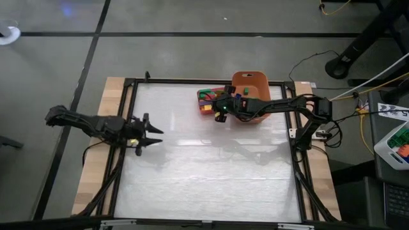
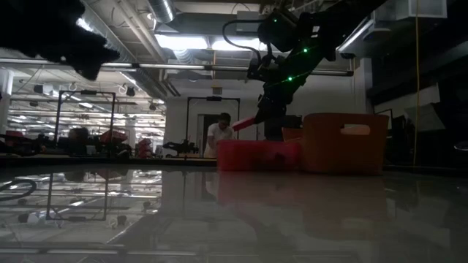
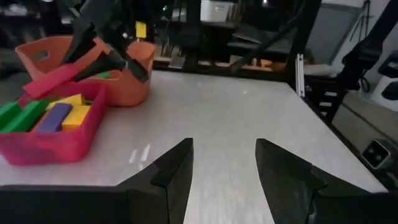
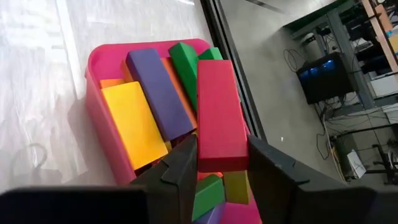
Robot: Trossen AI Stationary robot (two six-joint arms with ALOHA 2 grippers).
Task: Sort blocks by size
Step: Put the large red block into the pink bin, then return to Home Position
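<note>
A pink tray [image 1: 206, 97] stands at the table's far middle and holds long bars: purple [image 4: 158, 93], yellow [image 4: 134, 121] and green [image 4: 186, 65]. Just right of it stands an orange tub [image 1: 250, 86]. My right gripper [image 1: 220, 110] hovers over the tray, shut on a long red block [image 4: 219, 112]. In the left wrist view that red block [image 3: 56, 79] slants above the tray [image 3: 50, 134]. My left gripper [image 1: 153, 135] is open over the table's left side, far from the tray, with nothing between its fingers [image 3: 177, 168]. My right gripper pinches the red block by its two long sides, near one end [image 4: 221, 155], between its two fingers [image 4: 183, 165]. The fingers slant down from the table's right, and the block runs on past them, along their line. The block is tilted, and its free end [image 2: 245, 123] is clear of the tray.
The wide glossy table top [image 1: 211, 172] between the arms is bare. A black frame [image 1: 131, 115] runs around it. Small blocks lie inside the orange tub [image 3: 106, 74]. Beyond the table a person [image 2: 218, 135] stands in the room.
</note>
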